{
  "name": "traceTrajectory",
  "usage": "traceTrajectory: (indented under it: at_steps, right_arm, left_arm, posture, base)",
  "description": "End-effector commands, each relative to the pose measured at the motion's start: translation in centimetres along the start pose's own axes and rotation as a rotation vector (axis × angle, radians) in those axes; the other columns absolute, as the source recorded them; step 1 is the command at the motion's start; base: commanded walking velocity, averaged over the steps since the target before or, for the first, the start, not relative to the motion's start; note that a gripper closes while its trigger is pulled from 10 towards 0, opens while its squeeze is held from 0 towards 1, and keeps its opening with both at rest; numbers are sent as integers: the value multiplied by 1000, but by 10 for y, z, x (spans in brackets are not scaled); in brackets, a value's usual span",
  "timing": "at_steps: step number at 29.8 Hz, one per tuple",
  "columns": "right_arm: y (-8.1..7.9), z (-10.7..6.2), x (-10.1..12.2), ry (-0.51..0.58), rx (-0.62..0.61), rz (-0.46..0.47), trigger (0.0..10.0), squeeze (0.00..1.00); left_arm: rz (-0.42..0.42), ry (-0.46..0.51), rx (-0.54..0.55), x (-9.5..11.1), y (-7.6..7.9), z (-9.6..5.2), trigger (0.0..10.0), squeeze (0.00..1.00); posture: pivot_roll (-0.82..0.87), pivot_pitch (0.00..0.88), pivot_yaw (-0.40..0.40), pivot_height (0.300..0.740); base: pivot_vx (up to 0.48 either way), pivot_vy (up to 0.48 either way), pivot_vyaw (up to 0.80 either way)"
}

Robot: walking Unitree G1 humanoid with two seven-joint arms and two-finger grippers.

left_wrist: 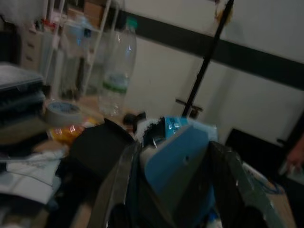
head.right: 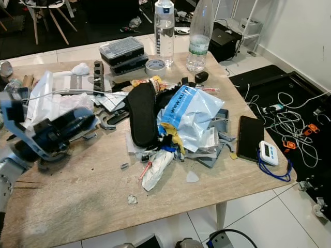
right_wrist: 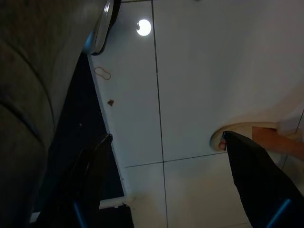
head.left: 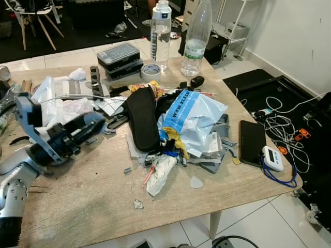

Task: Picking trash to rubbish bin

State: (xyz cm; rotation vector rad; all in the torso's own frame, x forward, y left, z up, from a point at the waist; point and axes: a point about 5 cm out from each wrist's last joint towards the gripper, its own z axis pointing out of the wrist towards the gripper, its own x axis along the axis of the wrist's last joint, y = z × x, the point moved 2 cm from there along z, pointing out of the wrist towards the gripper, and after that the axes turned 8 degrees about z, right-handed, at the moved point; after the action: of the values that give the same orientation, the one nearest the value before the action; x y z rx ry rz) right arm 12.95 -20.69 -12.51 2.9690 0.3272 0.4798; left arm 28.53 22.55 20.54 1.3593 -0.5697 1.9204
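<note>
While my left gripper [left_wrist: 166, 190] hovers over the left part of the cluttered wooden table [head.left: 93, 201], its two black fingers hold a blue-grey piece between them, and they point toward the crumpled blue-and-white plastic mailing bag [head.left: 194, 119] at the middle of the heap. I judge that bag light, soft and slippery; a pinch on a raised fold near its upper edge should hold better than a grasp on the flat face. Beside it lies a black shoe insole [head.left: 143, 121], flexible and light by my estimate, and below it a crumpled white wrapper [head.left: 160, 173], which would crush under any grip. Two clear plastic bottles [head.left: 161, 31] stand upright at the far edge: the shorter one holds water to about half, while the level in the taller one is unclear. Two stacked dark plastic cases [head.left: 120, 59] sit shut; contents unreadable. My right gripper [right_wrist: 166, 180] hangs idle over white floor tiles, fingers apart and empty. I see no rubbish bin from here.
</note>
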Motion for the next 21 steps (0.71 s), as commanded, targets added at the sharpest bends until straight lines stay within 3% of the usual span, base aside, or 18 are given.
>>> traceTrajectory:
  at_steps: [1,2,3,4,6,9,14,16,17,18,21]
  right_arm:
    - [-2,0,-3,-15,5,-8,10000,0]
    - [-2,0,-3,-15,5,-8,10000,0]
    - [-3,0,0,-11,5,-10,10000,0]
    - [-5,1,3,-7,7,-12,10000,0]
    - [-5,1,3,-7,7,-12,10000,0]
    - [-8,1,7,-1,10,-15,10000,0]
    - [-7,1,9,4,8,-14,10000,0]
    - [1,0,9,5,-2,-11,10000,0]
    - [12,-1,6,10,-16,5,10000,0]
    - [12,-1,6,10,-16,5,10000,0]
    - [32,-4,3,37,-36,56,10000,0]
  left_arm:
    - [-38,73,-7,7,3,4,0,0]
    - [-38,73,-7,7,3,4,0,0]
    - [-59,84,1,3,5,10,7333,0]
    - [-79,69,9,-6,9,16,10000,0]
    - [-79,69,9,-6,9,16,10000,0]
    - [-131,47,17,-25,20,31,10000,0]
    - [-181,48,19,-36,29,45,10000,0]
    - [-217,45,11,-43,36,55,10000,0]
    - [-230,42,-2,-46,40,59,10000,0]
    - [-230,42,-2,-46,40,59,10000,0]
    - [-252,45,-29,-49,46,63,10000,0]
  posture:
    - [38,103,-18,740]
    - [38,103,-18,740]
    - [40,101,-19,740]
    - [40,101,-19,740]
    - [40,101,-19,740]
    - [41,99,-19,740]
    - [39,96,-17,740]
    - [38,93,-15,740]
    - [35,91,-13,740]
    - [35,91,-13,740]
    - [31,91,-9,740]
  base:
    - [0,0,0]
    - [0,0,0]
    - [0,0,0]
    - [0,0,0]
    - [0,0,0]
    - [0,0,0]
    - [0,0,0]
    - [0,0,0]
    - [0,0,0]
    - [0,0,0]
    - [0,0,0]
